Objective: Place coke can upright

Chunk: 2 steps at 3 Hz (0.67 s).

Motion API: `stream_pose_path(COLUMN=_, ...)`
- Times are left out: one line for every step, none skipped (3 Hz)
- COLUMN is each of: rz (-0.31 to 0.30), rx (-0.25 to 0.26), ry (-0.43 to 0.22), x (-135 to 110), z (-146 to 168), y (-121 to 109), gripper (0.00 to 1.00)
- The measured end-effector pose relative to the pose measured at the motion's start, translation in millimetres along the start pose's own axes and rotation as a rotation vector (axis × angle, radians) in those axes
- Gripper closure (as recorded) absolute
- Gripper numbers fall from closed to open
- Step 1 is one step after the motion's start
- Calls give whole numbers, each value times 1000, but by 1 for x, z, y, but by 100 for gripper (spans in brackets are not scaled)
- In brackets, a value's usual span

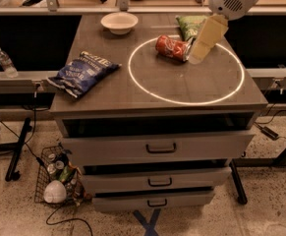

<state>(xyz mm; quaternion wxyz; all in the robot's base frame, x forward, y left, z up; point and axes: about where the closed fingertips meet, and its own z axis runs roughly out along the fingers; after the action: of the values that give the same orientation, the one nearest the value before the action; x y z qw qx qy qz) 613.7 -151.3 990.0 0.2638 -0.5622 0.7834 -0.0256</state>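
Coke can: lying on its side inside the white ring on the cabinet top, not yet upright. Gripper: I am hovering it just right of the can; how far open, I cannot tell. Grasping and righting are remaining.

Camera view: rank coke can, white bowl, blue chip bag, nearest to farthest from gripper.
1. coke can, on its side right beside the gripper at right rear.
2. white bowl, rear, left of centre.
3. blue chip bag, far left edge.
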Motion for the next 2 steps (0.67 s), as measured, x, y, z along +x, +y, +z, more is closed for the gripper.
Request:
stream_pose_path(rz=0, rx=0, ry=0, x=0, z=0, y=0, gripper=0)
stream_pose_path(rz=53, rx=12, ry=-16, x=-6, z=19, y=-7, gripper=0)
